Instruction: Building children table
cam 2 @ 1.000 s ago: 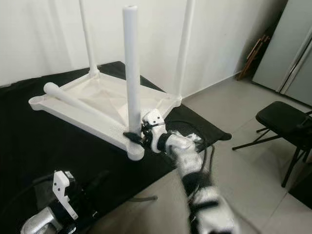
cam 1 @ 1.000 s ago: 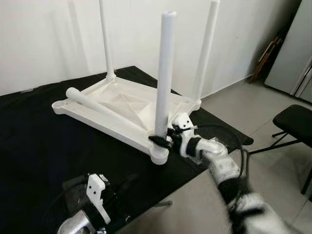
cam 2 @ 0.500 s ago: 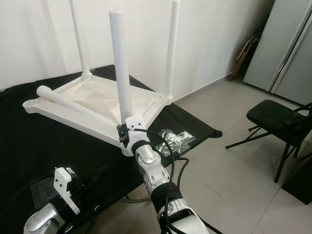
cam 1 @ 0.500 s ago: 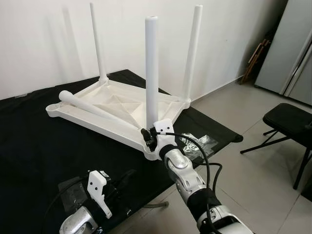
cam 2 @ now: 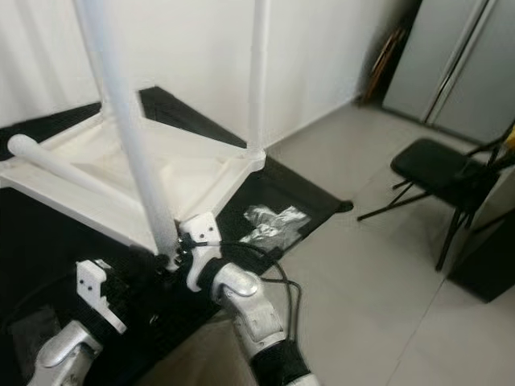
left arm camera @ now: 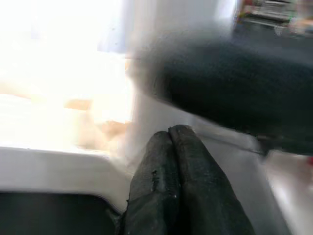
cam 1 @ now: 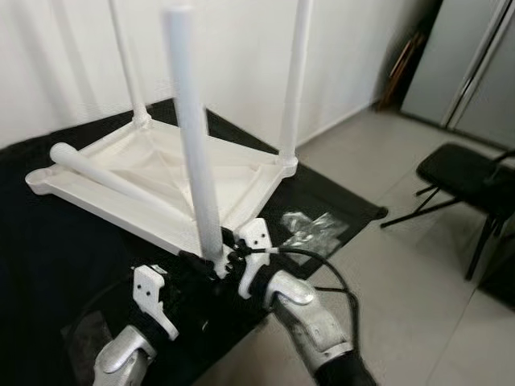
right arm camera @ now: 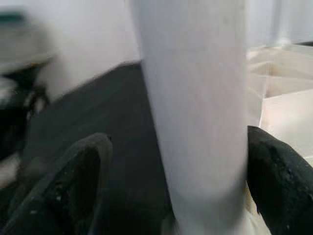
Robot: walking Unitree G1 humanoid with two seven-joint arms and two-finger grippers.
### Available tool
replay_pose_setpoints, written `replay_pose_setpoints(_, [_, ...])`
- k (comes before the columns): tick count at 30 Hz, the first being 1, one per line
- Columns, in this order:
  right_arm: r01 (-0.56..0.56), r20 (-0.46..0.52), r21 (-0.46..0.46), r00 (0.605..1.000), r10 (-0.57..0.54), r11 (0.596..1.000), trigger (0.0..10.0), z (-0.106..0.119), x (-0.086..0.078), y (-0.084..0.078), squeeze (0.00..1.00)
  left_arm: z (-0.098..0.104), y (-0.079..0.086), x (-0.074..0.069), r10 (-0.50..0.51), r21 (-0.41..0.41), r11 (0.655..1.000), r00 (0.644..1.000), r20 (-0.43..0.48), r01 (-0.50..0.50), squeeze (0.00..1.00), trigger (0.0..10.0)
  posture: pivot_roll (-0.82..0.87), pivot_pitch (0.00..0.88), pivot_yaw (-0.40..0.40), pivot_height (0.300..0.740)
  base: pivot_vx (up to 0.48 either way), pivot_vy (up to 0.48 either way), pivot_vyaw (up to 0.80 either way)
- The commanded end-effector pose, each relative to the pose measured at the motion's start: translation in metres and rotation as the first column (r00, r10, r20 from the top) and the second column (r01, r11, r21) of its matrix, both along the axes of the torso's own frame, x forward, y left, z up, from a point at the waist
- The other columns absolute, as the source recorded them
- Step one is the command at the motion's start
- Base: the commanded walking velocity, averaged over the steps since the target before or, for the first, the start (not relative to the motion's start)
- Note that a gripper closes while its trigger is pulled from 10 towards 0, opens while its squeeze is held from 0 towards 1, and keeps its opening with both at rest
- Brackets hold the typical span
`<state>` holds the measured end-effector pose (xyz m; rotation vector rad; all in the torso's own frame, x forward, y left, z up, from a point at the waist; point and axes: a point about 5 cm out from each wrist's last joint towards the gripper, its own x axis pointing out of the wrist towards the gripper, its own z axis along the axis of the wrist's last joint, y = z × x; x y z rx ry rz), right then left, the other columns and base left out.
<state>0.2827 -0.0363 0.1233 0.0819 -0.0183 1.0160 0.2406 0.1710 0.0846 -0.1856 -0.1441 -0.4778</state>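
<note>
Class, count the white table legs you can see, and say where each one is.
4: three stand upright at corners of the upturned tabletop, near, far-left, far-right; one lies loose across it.
</note>
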Motion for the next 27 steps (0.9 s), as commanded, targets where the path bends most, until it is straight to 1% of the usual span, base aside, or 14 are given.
replay_pose_setpoints(1, [-0.011,0.003,-0.024,1.000,0.011,1.000,10.0,-0.003,-0.008,-0.022,1.00,0.003,0.019,0.003,0.140,-0.047,0.989,0.990,-0.033,-0.142,0.00,10.0,0.00,0.000,-0.001,0.740,0.000,0.000,0.00])
replay_pose_setpoints(3, [0.012,0.003,-0.049,1.000,-0.012,0.999,10.0,-0.006,-0.011,-0.037,1.00,0.004,0.023,0.003,0.180,-0.064,0.981,0.983,-0.048,-0.183,0.00,10.0,0.00,0.000,-0.001,0.740,0.000,0.000,0.00])
replay_pose_setpoints(4, [0.054,-0.014,-0.064,0.998,-0.055,0.996,10.0,-0.010,-0.016,-0.051,0.90,0.005,0.029,0.003,0.235,-0.084,0.967,0.969,-0.072,-0.240,0.00,10.0,-0.01,0.000,0.009,0.740,0.000,0.000,0.00])
replay_pose_setpoints(5, [0.116,-0.017,-0.080,0.993,-0.118,0.990,10.0,-0.013,-0.019,-0.063,0.68,0.007,0.037,0.001,0.312,-0.113,0.941,0.946,-0.085,-0.320,0.00,10.0,-0.01,0.000,0.017,0.740,0.000,0.000,0.00])
replay_pose_setpoints(6, [0.156,-0.017,-0.088,0.987,-0.158,0.984,10.0,-0.015,-0.021,-0.069,0.68,0.008,0.042,0.000,0.361,-0.131,0.920,0.928,-0.092,-0.370,0.00,10.0,-0.01,0.000,0.017,0.740,0.000,0.000,0.00])
replay_pose_setpoints(11, [0.247,-0.026,-0.079,0.968,-0.250,0.966,10.0,-0.015,-0.024,-0.079,0.52,0.004,0.049,0.002,0.433,-0.119,0.880,0.879,-0.198,-0.460,0.00,10.0,-0.02,0.000,0.021,0.740,0.000,0.000,0.00])
replay_pose_setpoints(12, [0.240,-0.024,-0.078,0.970,-0.243,0.968,10.0,-0.012,-0.030,-0.079,0.22,0.003,0.053,0.002,0.484,-0.084,0.853,0.841,-0.241,-0.515,0.00,10.0,-0.02,0.000,0.021,0.740,0.000,0.000,0.00])
replay_pose_setpoints(15, [0.231,-0.019,-0.080,0.972,-0.233,0.970,10.0,-0.009,-0.032,-0.078,0.09,0.004,0.056,0.002,0.526,-0.044,0.832,0.812,-0.251,-0.553,0.00,10.0,-0.01,0.000,0.021,0.740,0.000,0.000,0.00])
replay_pose_setpoints(16, [0.240,-0.013,-0.087,0.970,-0.242,0.967,10.0,-0.008,-0.032,-0.079,0.00,0.002,0.058,0.000,0.559,0.006,0.814,0.780,-0.280,-0.581,0.00,10.0,-0.01,0.000,0.017,0.740,0.000,0.000,0.00])
replay_pose_setpoints(17, [0.261,-0.008,-0.090,0.965,-0.263,0.961,10.0,-0.007,-0.032,-0.080,0.00,0.000,0.059,-0.002,0.563,0.061,0.817,0.772,-0.293,-0.573,0.00,10.0,0.00,0.000,0.016,0.740,0.000,0.000,0.00])
replay_pose_setpoints(18, [0.290,0.002,-0.093,0.957,-0.291,0.953,10.0,-0.005,-0.030,-0.082,0.00,0.001,0.056,-0.005,0.520,0.126,0.853,0.805,-0.287,-0.506,0.00,10.0,0.00,0.000,0.017,0.740,0.000,0.000,0.00])
replay_pose_setpoints(21, [0.307,0.008,-0.094,0.951,-0.308,0.947,10.0,-0.004,-0.029,-0.083,0.00,0.001,0.053,-0.007,0.482,0.166,0.876,0.829,-0.285,-0.452,0.00,10.0,0.00,0.000,0.017,0.740,0.000,0.000,0.00])
replay_pose_setpoints(23, [0.346,0.036,-0.109,0.938,-0.345,0.932,10.0,0.004,-0.032,-0.084,0.00,0.014,0.036,-0.022,0.373,0.125,0.927,0.899,-0.229,-0.353,0.00,10.0,-0.01,0.015,0.015,0.740,0.000,0.000,0.00])
replay_pose_setpoints(27, [0.391,0.059,-0.105,0.920,-0.387,0.914,10.0,0.011,-0.031,-0.089,0.00,0.025,0.009,-0.036,0.247,0.019,0.968,0.939,-0.238,-0.250,0.00,10.0,-0.02,0.029,0.022,0.740,0.071,-0.096,0.00])
